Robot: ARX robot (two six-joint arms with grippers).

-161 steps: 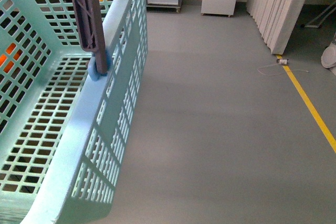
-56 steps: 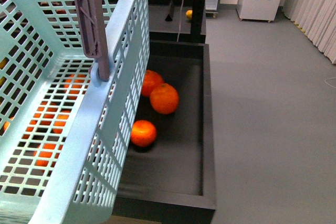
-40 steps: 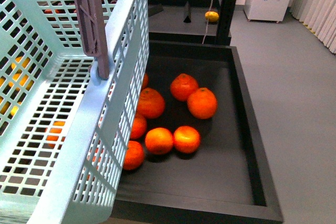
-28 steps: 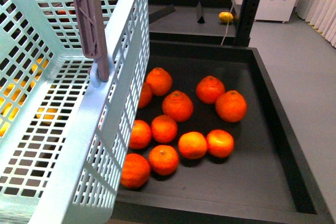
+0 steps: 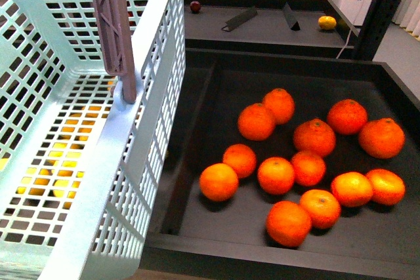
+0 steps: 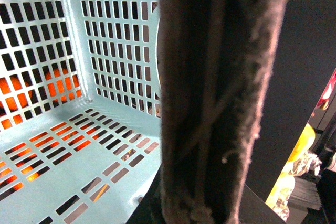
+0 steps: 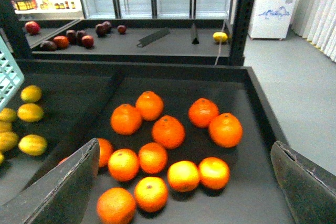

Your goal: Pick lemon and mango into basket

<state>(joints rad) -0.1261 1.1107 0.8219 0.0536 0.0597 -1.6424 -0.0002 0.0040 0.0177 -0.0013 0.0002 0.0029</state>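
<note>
Yellow lemons (image 7: 31, 94) are seen outside the spread right fingers (image 7: 68, 187), to be centred over one; left fingers' state cannot be told.

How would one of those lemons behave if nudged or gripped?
Roundish and lying loose on the flat dark tray, a lemon would probably roll when nudged. Its smooth skin might slip between the fingers.

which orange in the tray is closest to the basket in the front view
The leftmost orange, at the near-left edge of the cluster. Every other orange lies further right, away from the wall of the basket.
</note>
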